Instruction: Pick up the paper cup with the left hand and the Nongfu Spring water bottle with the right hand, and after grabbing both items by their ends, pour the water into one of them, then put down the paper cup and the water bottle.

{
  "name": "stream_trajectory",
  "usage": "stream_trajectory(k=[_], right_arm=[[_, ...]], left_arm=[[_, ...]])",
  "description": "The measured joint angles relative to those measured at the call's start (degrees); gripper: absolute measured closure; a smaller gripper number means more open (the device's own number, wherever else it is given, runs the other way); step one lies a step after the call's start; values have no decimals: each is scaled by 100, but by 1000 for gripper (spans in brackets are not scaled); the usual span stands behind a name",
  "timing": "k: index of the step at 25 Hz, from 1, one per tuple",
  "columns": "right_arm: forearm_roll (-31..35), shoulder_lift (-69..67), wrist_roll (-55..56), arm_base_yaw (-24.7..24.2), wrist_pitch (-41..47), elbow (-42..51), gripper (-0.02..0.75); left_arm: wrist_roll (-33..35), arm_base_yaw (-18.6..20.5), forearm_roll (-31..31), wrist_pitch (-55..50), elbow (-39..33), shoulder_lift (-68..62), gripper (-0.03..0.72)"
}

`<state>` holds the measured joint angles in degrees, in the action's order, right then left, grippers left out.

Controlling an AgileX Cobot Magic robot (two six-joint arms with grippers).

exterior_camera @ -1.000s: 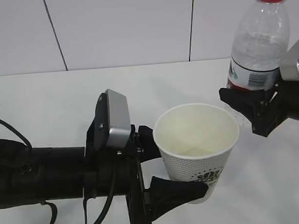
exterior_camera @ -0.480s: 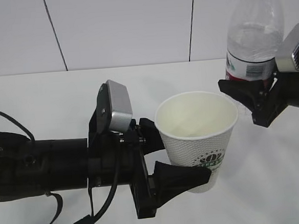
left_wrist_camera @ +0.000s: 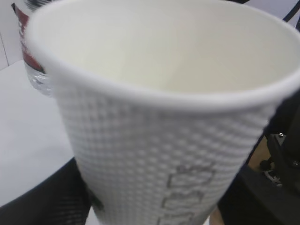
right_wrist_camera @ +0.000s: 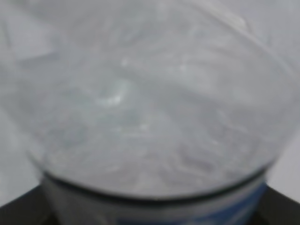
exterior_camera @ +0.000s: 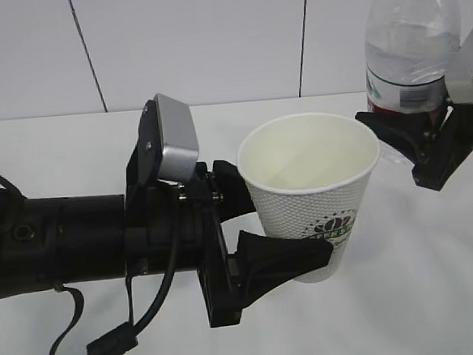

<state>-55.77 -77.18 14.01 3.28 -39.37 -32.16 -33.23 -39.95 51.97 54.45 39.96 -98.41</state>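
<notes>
Two grippers, exterior view: left hand clamps the paper cup upright above the white table; right hand clamps the Nongfu Spring water bottle near the table's far right edge.
Left wrist view: cup fills the view, fingers beside its base.
Right wrist view: bottle blurred, very close; jaws dark at the lower corners.

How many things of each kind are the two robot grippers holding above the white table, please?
White dimpled paper cups with a green logo: 1, in the left black gripper
Clear ribbed plastic bottles with a red-and-white label: 1, in the right black gripper
Total: 2
</notes>
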Motion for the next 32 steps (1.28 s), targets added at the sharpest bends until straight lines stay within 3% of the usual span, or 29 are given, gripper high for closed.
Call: stream_trajectory(k=[8, 32], right_arm=[[-194, 203, -12, 0, 200, -119, 244], [-1019, 335, -527, 0, 818, -701, 244]], left_arm=[[-294, 0, 222, -96, 110, 54, 142], [-311, 0, 274, -131, 110, 54, 145]])
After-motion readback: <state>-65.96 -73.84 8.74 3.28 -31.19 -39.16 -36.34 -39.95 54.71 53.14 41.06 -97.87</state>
